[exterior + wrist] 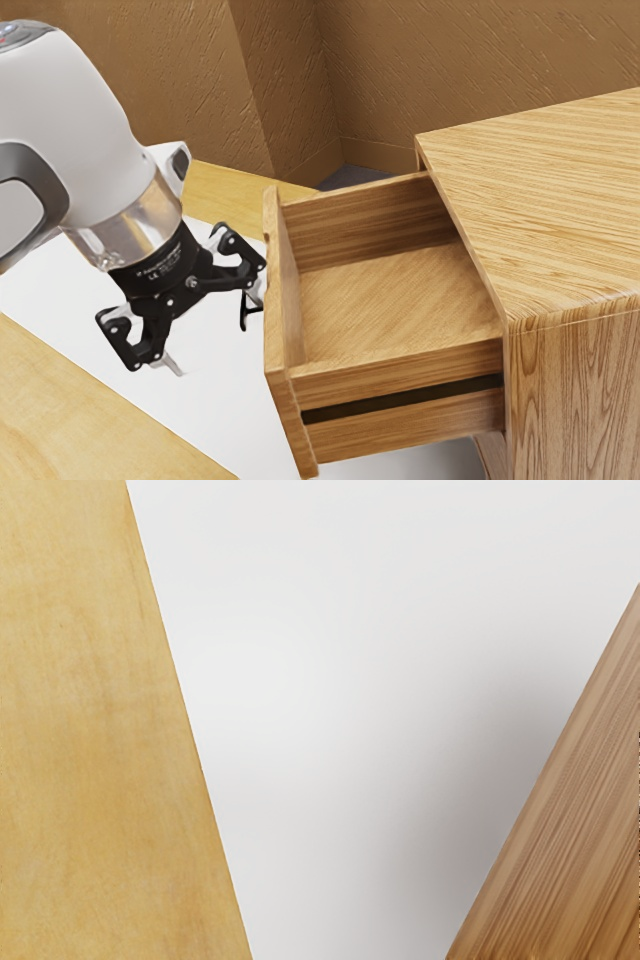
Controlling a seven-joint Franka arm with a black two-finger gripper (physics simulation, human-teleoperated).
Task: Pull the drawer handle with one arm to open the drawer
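Just beside the drawer (390, 300) front, tool (205, 322) held with fingers spread apart, drawer drawn out of cabinet (560, 220), white tabletop (215, 415) below.

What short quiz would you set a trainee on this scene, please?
1. True or false: the drawer is pulled out of the cabinet.
2. Where is the gripper? A) inside the drawer; B) on top of the cabinet; C) outside the drawer front, over the white surface.
3. Fill in: the gripper stands ____ (open or shut).
Key: 1 true; 2 C; 3 open.
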